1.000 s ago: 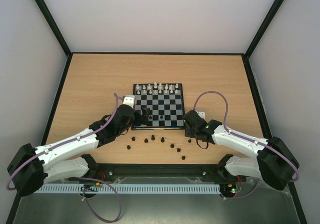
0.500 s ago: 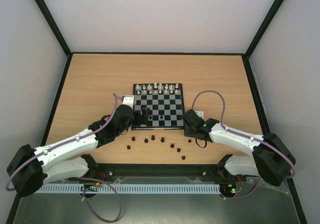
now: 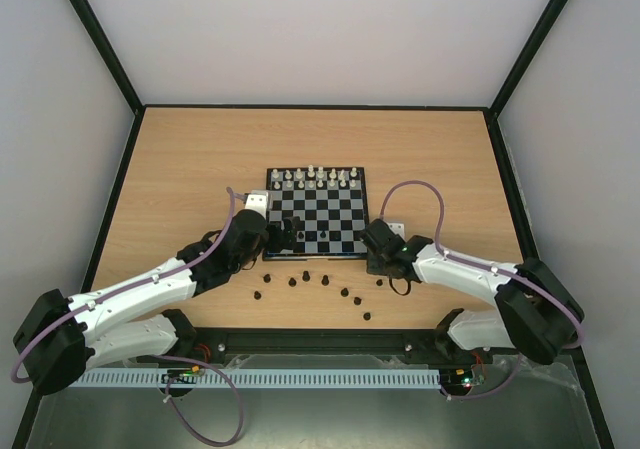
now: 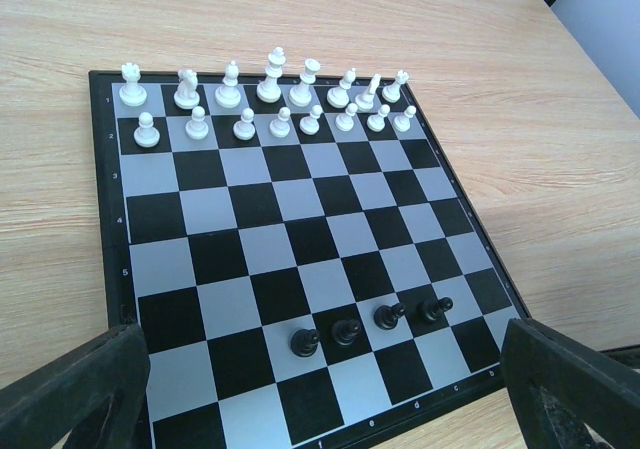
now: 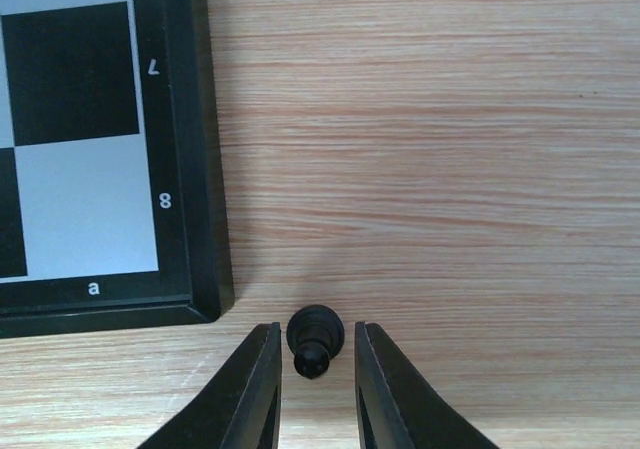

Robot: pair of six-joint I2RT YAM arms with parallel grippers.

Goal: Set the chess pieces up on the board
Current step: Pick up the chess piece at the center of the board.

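Note:
The board (image 3: 338,219) lies mid-table, white pieces along its far two rows. Several black chess pieces, all pawns (image 4: 346,330), stand in a row near its near edge. More black chess pieces (image 3: 325,279) lie scattered on the table in front of it. My left gripper (image 4: 330,394) hovers wide open over the board's near left part, holding nothing. My right gripper (image 5: 316,369) is low at the board's near right corner (image 5: 190,304). Its two fingers flank one black pawn (image 5: 316,339) on the table, with a thin gap on each side.
White pieces (image 4: 270,89) fill the board's far rows. A raised dark rim (image 3: 310,107) borders the wooden table. Purple cables (image 3: 415,194) loop above both arms. The loose black pieces (image 3: 356,300) arc between the board and the arm bases.
My right gripper has edged left toward the board's near right corner and its jaws have narrowed around the pawn. The left arm has not moved.

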